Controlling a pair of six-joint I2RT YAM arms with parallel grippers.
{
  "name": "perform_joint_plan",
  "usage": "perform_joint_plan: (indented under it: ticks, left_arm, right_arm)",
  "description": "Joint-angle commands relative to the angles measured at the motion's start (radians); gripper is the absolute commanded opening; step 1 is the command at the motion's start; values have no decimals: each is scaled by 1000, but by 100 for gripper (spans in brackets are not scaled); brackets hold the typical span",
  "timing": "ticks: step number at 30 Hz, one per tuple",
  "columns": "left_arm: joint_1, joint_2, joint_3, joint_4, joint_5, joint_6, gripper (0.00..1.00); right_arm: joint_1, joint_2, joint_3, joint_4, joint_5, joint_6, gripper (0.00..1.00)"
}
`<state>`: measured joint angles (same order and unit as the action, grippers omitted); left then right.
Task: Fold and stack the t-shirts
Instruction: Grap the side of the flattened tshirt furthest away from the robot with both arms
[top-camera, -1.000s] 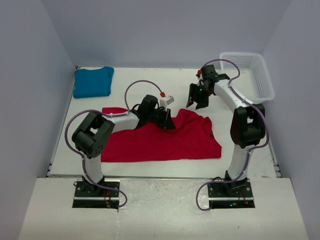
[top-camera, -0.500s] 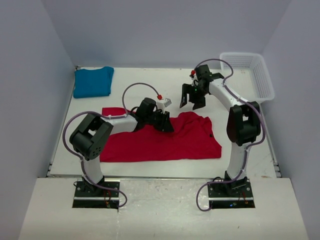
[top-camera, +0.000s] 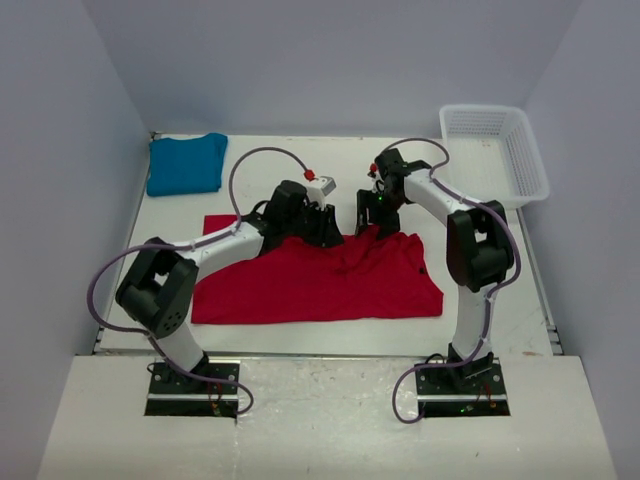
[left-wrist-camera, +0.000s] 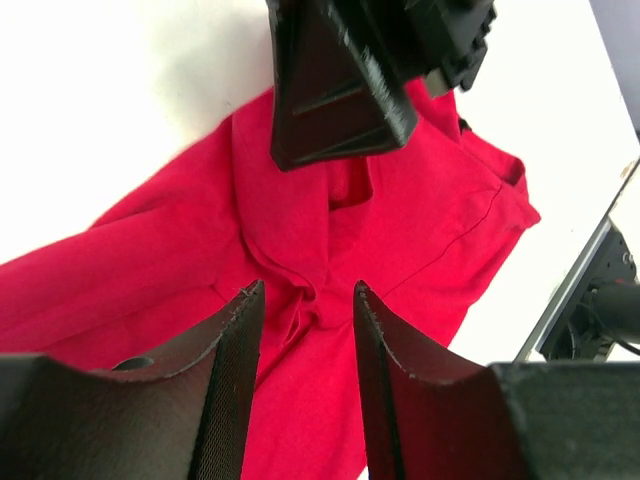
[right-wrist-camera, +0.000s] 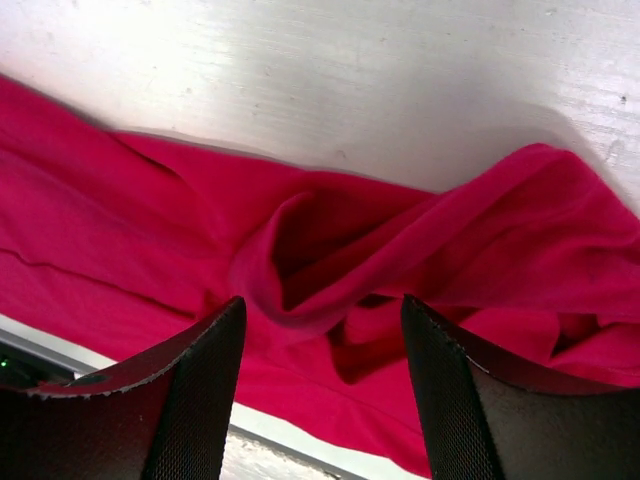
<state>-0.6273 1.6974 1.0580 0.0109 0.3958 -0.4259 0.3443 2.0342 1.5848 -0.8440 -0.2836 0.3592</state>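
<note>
1. My left hand (left-wrist-camera: 305, 290) hung open over the red t-shirt (top-camera: 330, 280), gripping nothing.
2. My right hand (right-wrist-camera: 322, 305) stood open above a bunched fold at that shirt's 12 o'clock edge.
3. The red t-shirt lay spread mid-bench (top-camera: 345, 150); the teal t-shirt (top-camera: 185, 163) sat folded at 10 o'clock.

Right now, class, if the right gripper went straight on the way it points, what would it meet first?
The red t-shirt: the right gripper, open, points down at a raised fold along the shirt's edge. It would probably touch that fold before the table, though the gap is hard to judge.
</note>
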Motion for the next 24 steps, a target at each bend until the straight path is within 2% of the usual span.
perform_joint_plan:
  ticks: [1,2,4,6,7,10,11,14,19,23,24]
  left_arm:
    - [17,-76,33,-54,-35,3,43]
    - [20,-82,28,-51,-32,1,43]
    - [26,-105,16,-48,-15,-1,43]
    - [28,-122,8,-48,-14,4,43]
    - [31,-128,2,-48,-12,7,43]
    - [46,-136,-9,-64,-11,21,43]
    - [57,-136,-13,-68,-9,24,43]
    - [69,-142,-32,-60,5,27,43]
    - [74,-142,-46,-52,12,30,43]
    - [77,-131,-52,-40,28,29,43]
    - [77,-131,-52,-40,32,29,43]
  right_arm:
    - [5,-23,-3,-1,53,17,64]
    - [4,-17,3,-6,63,18,64]
    - [4,-3,20,-23,72,18,57]
    - [4,15,44,-30,75,20,45]
    - [4,17,49,-35,81,26,29]
    - [5,3,44,-26,84,30,4]
    - [4,1,43,-29,84,30,0]
    - [5,-28,6,-21,95,47,0]
    - [13,-184,-156,40,110,83,0]
    - [28,-293,-328,95,127,113,4]
    - [41,-311,-354,100,127,122,9]
